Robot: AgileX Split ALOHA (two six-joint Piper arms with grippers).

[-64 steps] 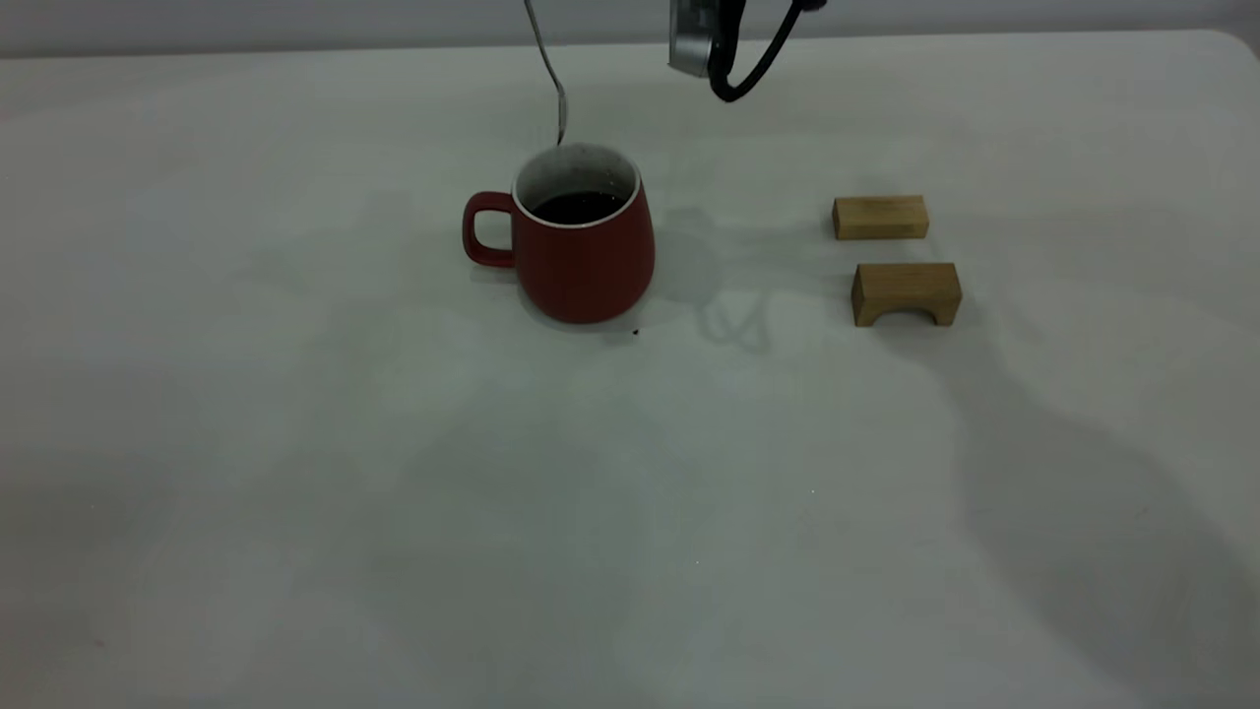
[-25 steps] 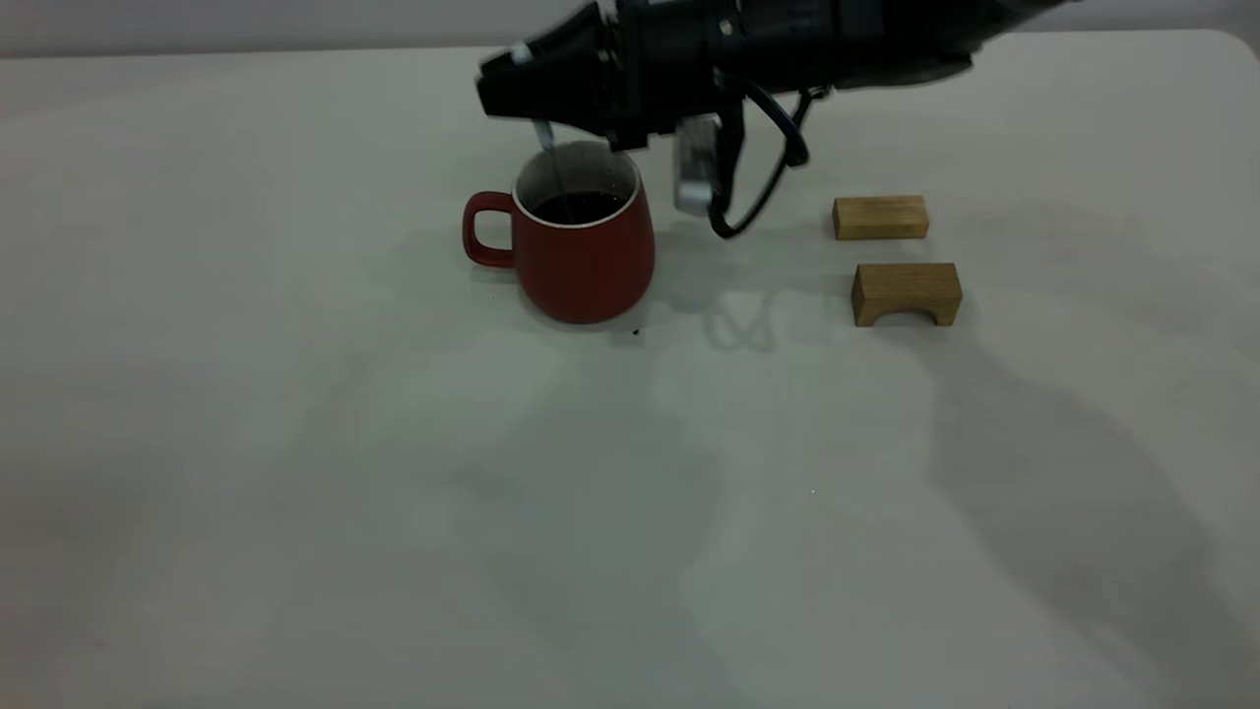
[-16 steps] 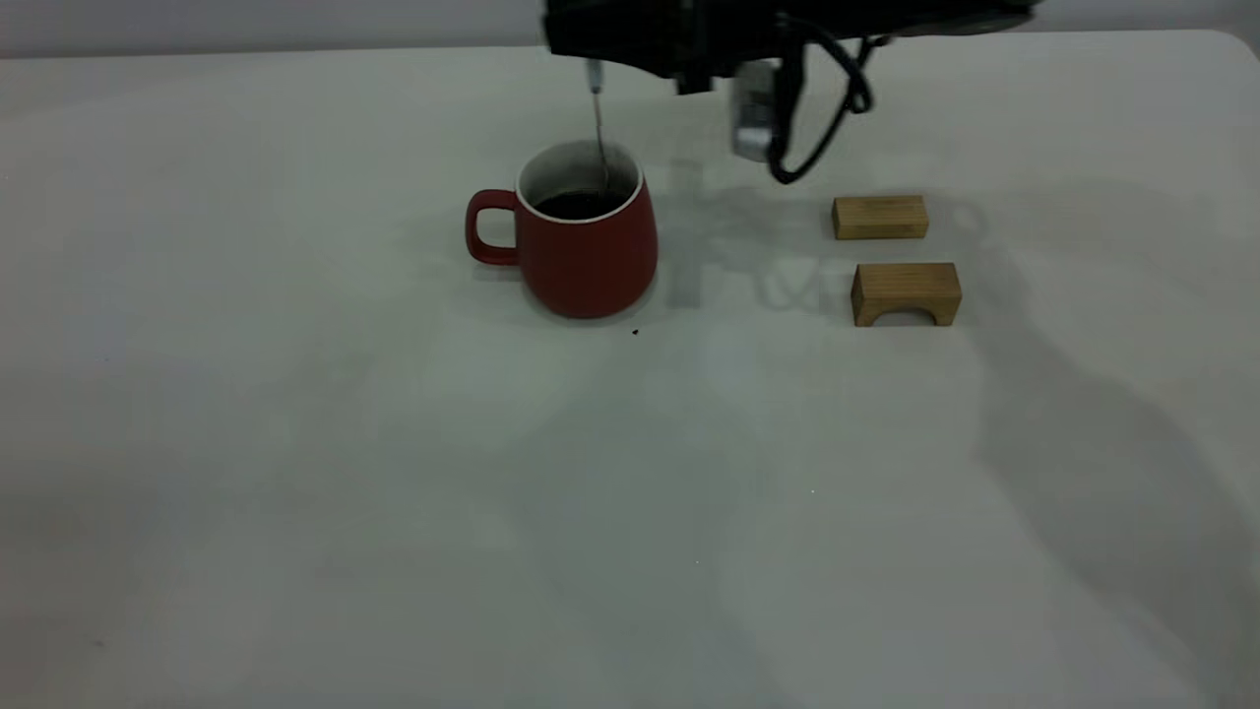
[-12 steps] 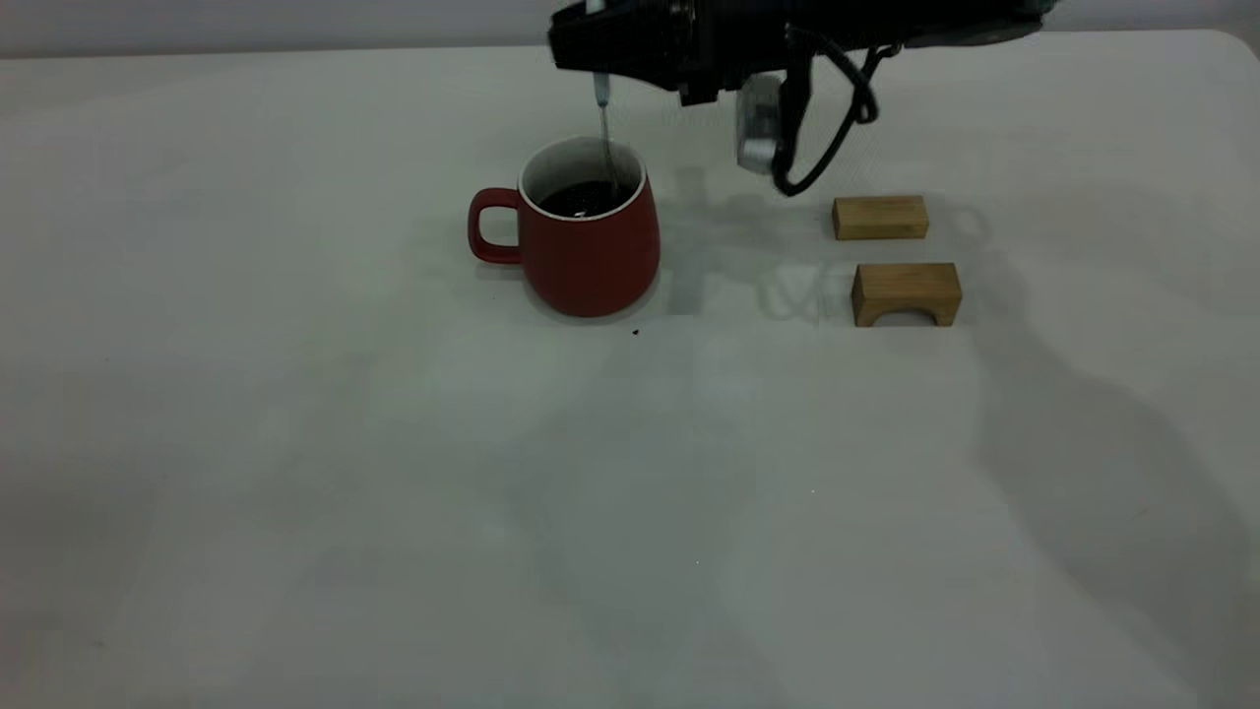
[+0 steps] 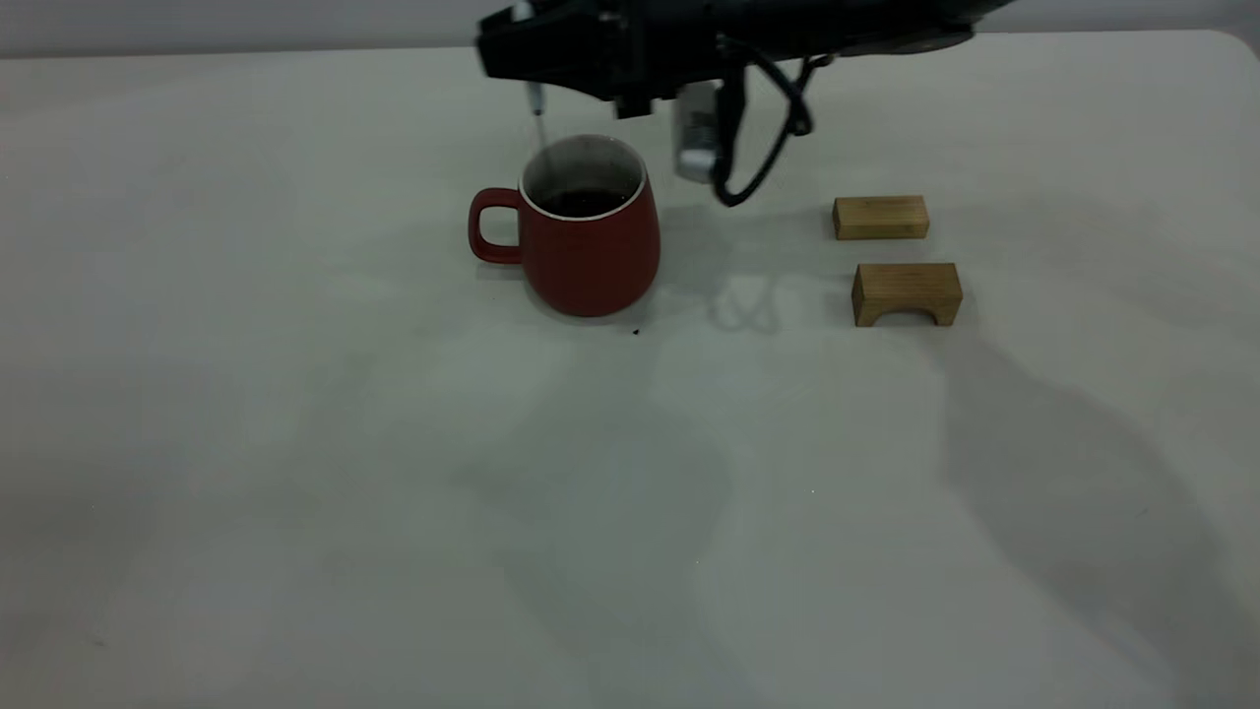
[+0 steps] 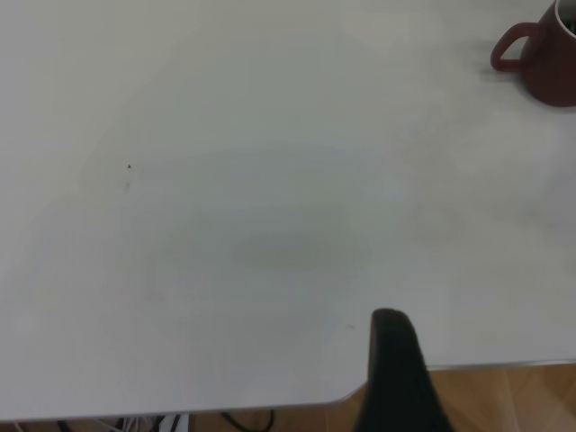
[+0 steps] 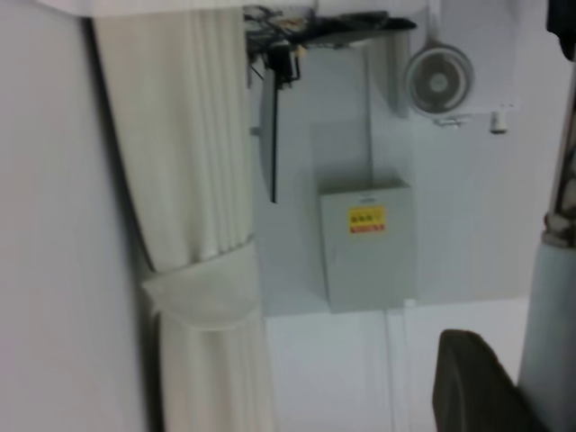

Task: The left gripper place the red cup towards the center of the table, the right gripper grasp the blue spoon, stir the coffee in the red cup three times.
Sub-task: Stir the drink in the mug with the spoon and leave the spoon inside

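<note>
Right gripper (image 5: 536,59), fingers pinching the blue spoon (image 5: 537,123) upright, hangs over the red cup (image 5: 589,241) so its bowl reaches the coffee (image 5: 583,202).

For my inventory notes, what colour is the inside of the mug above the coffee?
White with fine dark speckles, on the red cup; clearest in the exterior view.

Matt red cup (image 5: 589,251) (seemingly ceramic), wooden blocks (image 5: 906,292), smooth table (image 5: 394,443).

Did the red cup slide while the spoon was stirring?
Yes. The red cup has slid slightly right and away from the tiny dark speck on the table.
</note>
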